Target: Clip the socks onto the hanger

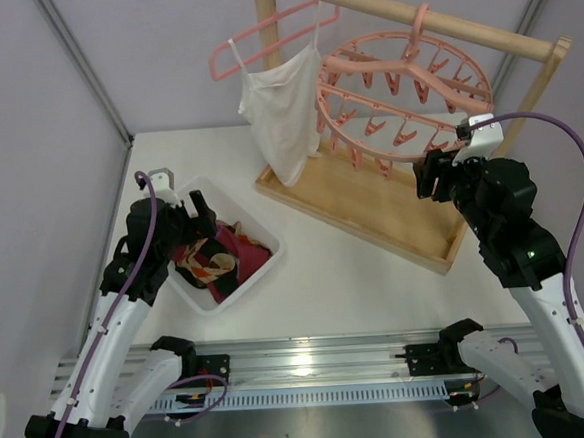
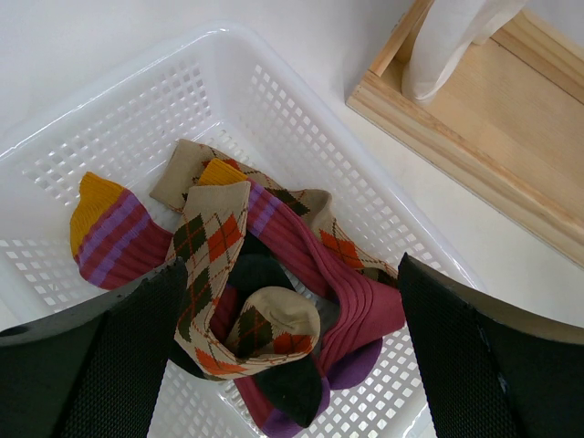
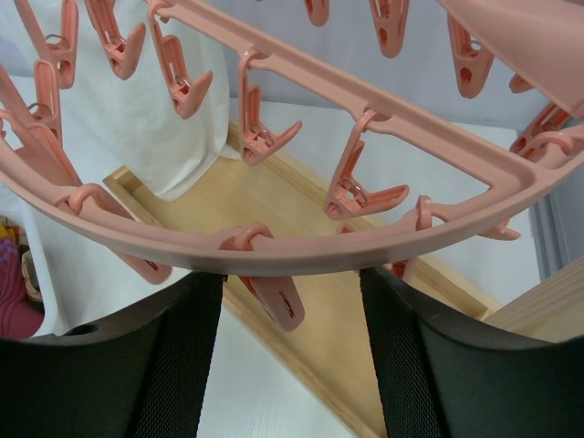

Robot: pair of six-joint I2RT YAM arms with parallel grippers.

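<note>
Over the basket [image 2: 109,137] at the near left, the left gripper [image 2: 292,265] hangs with jaws spread wide and empty, the socks [image 2: 306,265] heaped directly below it. They lie tangled, with no single long axis. A rolled argyle cuff sits between the two fingers, and a maroon sock runs slantwise across the gap beside it. At the far right, the hanger [image 3: 301,254] dangles from the wooden rack [image 1: 371,208], well apart from the basket. The right gripper [image 3: 292,274] is raised to the hanger's near rim, jaws part open and holding nothing. One clip [image 3: 274,294] hangs in line with the gap; whether it is truly between the fingers or just beyond them is hard to tell from the wrist view. No sock is clipped yet. The coming move looks to be the right gripper closing at the hanger's rim, with the left arm the nearer one to the pile. A sock's carry rightward and away to the hanger would come later, where the right arm stands at a clip.
</note>
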